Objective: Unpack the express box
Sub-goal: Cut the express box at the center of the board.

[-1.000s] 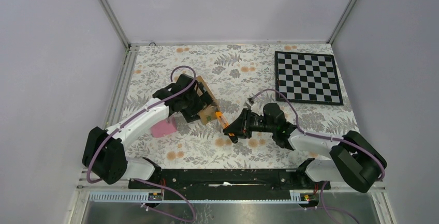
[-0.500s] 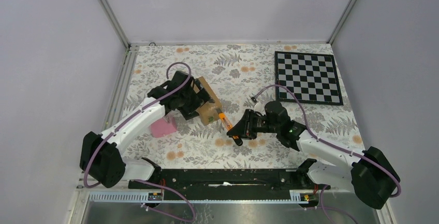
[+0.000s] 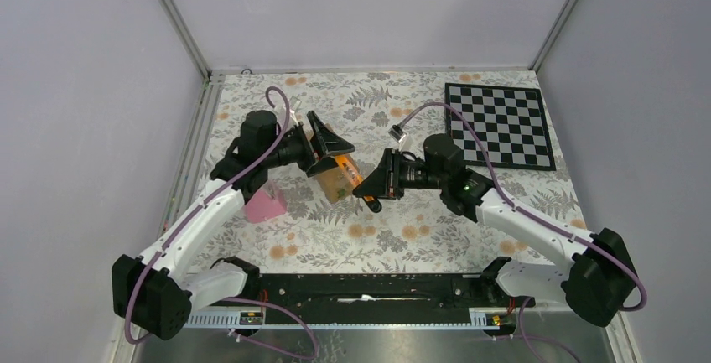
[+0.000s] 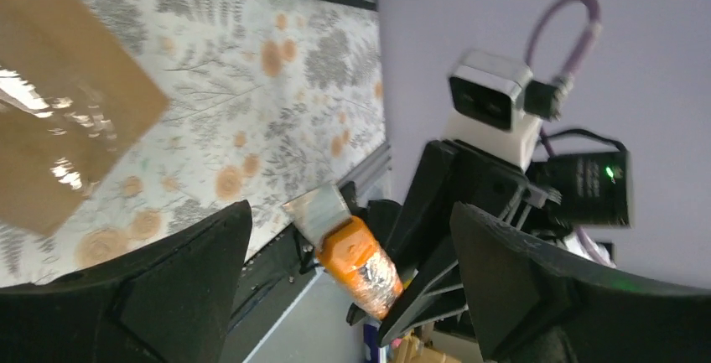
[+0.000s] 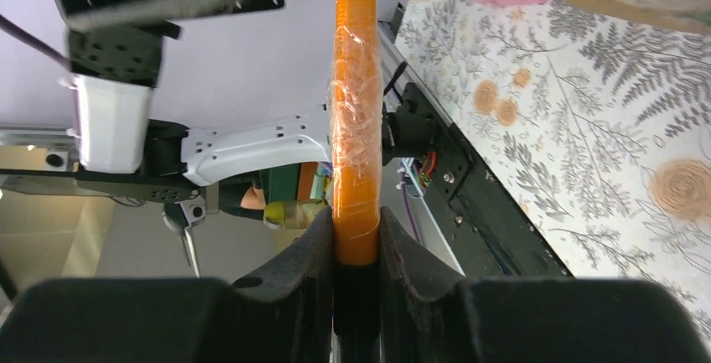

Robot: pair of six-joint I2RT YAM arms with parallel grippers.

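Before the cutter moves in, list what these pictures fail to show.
Express box: the left gripper covers its far part in the top view, and the left wrist view cuts it off at the frame edge. No label shows anywhere.
Cutter: its blade end leaves the top edge of the right wrist view.
Pink wedge: partly under the left arm in the top view.

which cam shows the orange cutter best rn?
Left wrist: cutter shows blade tip and orange body nearly end-on. Right wrist: only the orange body edge-on, clamped in the right gripper. Top external: just small orange slivers.
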